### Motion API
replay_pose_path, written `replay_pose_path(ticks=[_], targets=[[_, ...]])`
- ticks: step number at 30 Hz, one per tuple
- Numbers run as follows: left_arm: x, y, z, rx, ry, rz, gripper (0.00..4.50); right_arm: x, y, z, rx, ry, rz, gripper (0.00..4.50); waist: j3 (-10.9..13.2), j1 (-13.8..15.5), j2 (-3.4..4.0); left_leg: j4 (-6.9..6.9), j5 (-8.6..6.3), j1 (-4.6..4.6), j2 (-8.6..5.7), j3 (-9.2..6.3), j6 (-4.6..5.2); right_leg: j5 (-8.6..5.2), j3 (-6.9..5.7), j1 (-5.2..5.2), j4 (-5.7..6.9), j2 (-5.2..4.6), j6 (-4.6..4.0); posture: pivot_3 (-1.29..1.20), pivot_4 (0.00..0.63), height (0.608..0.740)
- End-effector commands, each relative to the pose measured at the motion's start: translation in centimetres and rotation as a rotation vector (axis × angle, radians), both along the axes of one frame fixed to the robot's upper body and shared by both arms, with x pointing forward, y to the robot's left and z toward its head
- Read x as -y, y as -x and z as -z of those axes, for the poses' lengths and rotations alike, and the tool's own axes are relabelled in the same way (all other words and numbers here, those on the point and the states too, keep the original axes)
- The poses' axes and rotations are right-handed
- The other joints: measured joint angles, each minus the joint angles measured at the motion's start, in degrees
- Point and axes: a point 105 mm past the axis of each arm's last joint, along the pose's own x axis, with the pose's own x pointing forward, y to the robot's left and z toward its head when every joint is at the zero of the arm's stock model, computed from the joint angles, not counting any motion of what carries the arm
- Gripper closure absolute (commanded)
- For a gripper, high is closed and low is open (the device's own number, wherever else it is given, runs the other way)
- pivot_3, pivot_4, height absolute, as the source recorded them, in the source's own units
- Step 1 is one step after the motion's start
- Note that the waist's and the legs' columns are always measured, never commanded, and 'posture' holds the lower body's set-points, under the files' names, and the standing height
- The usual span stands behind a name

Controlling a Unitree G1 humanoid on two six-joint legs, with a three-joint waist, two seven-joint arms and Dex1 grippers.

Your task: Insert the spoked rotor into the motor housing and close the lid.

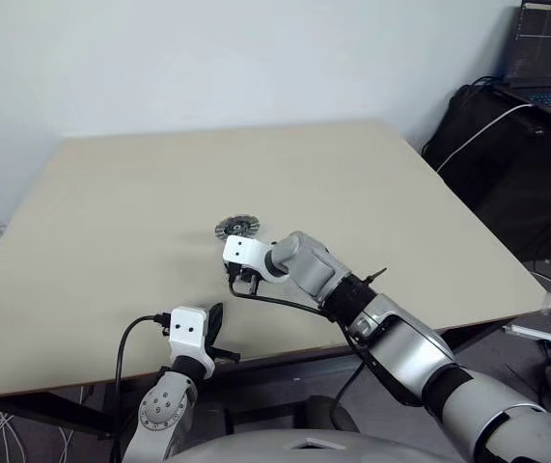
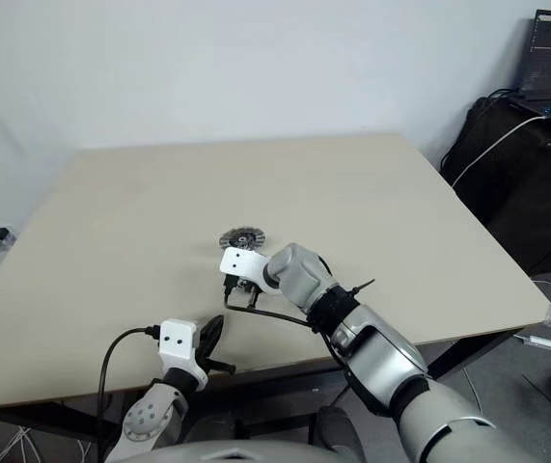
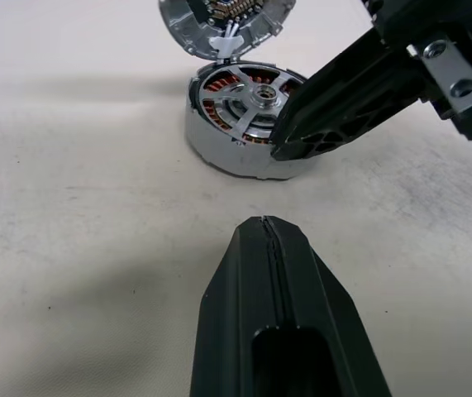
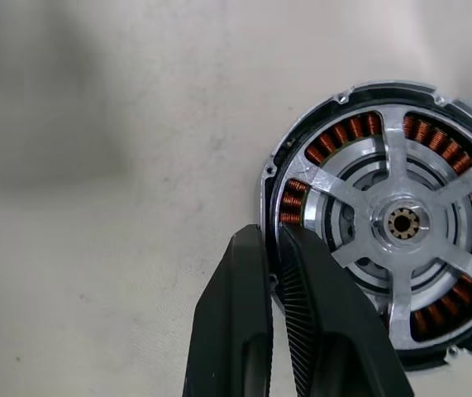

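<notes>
The motor housing (image 3: 219, 142) is a squat silver-grey puck on the beige table (image 1: 371, 203), with copper-brown windings (image 4: 353, 130) inside. The spoked rotor (image 4: 401, 161) lies in it, its silver spokes spreading from a central hub. The lid (image 3: 219, 18) stands tipped open behind the housing, joined at its far edge, and also shows as a small ribbed disc, the lid (image 1: 235, 228). My right gripper (image 4: 273, 241) points down and is shut on the rotor's rim, one finger outside the wall and one over the windings. My left gripper (image 3: 264, 225) is shut and empty, just short of the housing.
The front table edge (image 1: 285, 359) runs just below my left gripper (image 1: 215, 323). Off the table at the back right stand a laptop (image 1: 550, 60) and dark bags with cables (image 1: 507, 164).
</notes>
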Motion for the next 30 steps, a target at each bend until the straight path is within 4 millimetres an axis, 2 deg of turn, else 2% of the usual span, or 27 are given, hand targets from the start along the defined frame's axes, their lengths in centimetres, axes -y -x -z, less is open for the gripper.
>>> replay_pose_path(ticks=[1, 11, 16, 21, 26, 30], targets=[[0.2, -0.4, -1.0, 0.049, 0.02, -0.005, 4.5, 0.6, 0.4, -1.8, 0.005, -0.076, 0.044, 4.5, 0.0, 0.2, -0.01, 0.0, 0.04, -0.02, -0.01, 0.0, 0.08, -0.01, 0.0, 0.0, -0.01, 0.0, -0.01, 0.0, 0.0, 0.74], [0.3, -0.2, -0.1, 0.023, 0.031, 0.018, 4.5, 4.6, 4.9, -3.0, -0.078, -0.152, 0.205, 4.5, 0.0, 0.7, -0.02, -0.02, -0.02, -0.08, -0.01, -0.15, 0.01, -0.16, -0.09, -0.05, -0.03, 0.01, -0.06, 0.0, 0.0, 0.74], [0.2, -0.1, 0.5, 0.012, 0.031, 0.029, 4.5, 5.8, 6.2, -3.0, -0.108, -0.157, 0.299, 4.5, 0.1, 0.7, -0.04, 0.02, -0.1, -0.05, 0.0, -0.34, -0.14, -0.16, -0.1, -0.03, -0.02, 0.01, -0.05, 0.0, 0.0, 0.74], [0.4, -0.2, 0.9, 0.005, 0.032, 0.044, 4.5, 4.5, 6.6, -2.9, -0.182, -0.236, 0.424, 4.5, 0.1, 0.6, -0.05, 0.02, -0.13, -0.03, 0.0, -0.42, -0.19, -0.16, -0.13, -0.01, -0.02, 0.03, -0.05, 0.0, 0.0, 0.74], [0.3, 0.0, 1.2, 0.001, 0.031, 0.042, 4.5, 3.2, 5.4, -2.7, -0.25, -0.299, 0.604, 4.5, 0.1, 0.5, -0.06, 0.03, -0.13, -0.03, 0.01, -0.46, -0.2, -0.16, -0.12, -0.01, 0.01, 0.06, -0.05, 0.0, 0.0, 0.74], [0.0, 0.2, 1.7, -0.008, 0.029, 0.035, 4.5, 1.8, 5.1, -3.5, -0.231, -0.35, 0.572, 4.5, 0.1, 0.5, -0.07, 0.03, -0.14, -0.03, -0.01, -0.43, -0.22, -0.16, -0.12, 0.01, -0.02, 0.01, -0.05, 0.0, 0.0, 0.74]])
